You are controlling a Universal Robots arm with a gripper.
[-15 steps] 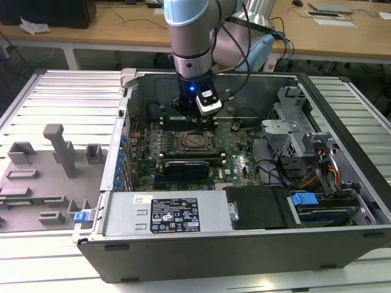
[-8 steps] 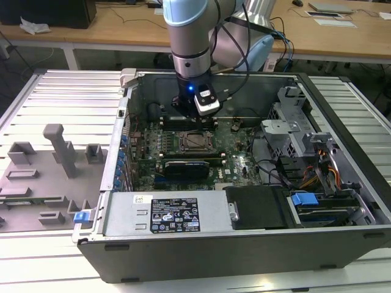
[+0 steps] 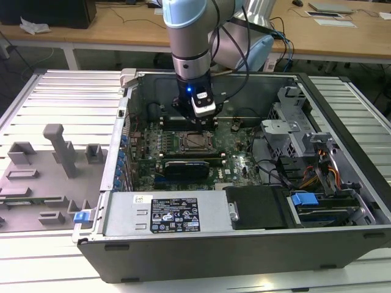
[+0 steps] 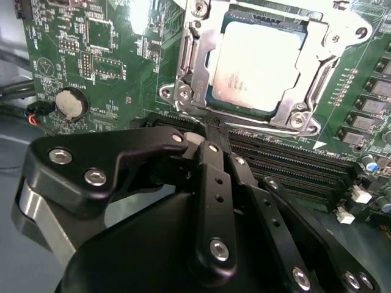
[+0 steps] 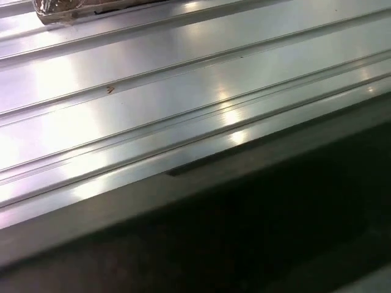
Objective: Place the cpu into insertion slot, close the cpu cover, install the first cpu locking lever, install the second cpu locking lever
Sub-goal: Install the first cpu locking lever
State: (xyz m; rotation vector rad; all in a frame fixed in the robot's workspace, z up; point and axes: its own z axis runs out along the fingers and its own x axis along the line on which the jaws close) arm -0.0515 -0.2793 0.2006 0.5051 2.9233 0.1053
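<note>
Evidently lever work is in hand: the gripper [image 4: 206, 129], pinched together and holding nothing, hangs at the far edge of the cpu cover [image 4: 292, 111], closed over the cpu [image 4: 256, 64] in the insertion slot [image 4: 263, 13]; catching a lever demands fine aim.

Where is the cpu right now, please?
In the second wrist view, the cpu lies framed by the cpu cover on the motherboard, just beyond the gripper.
</note>
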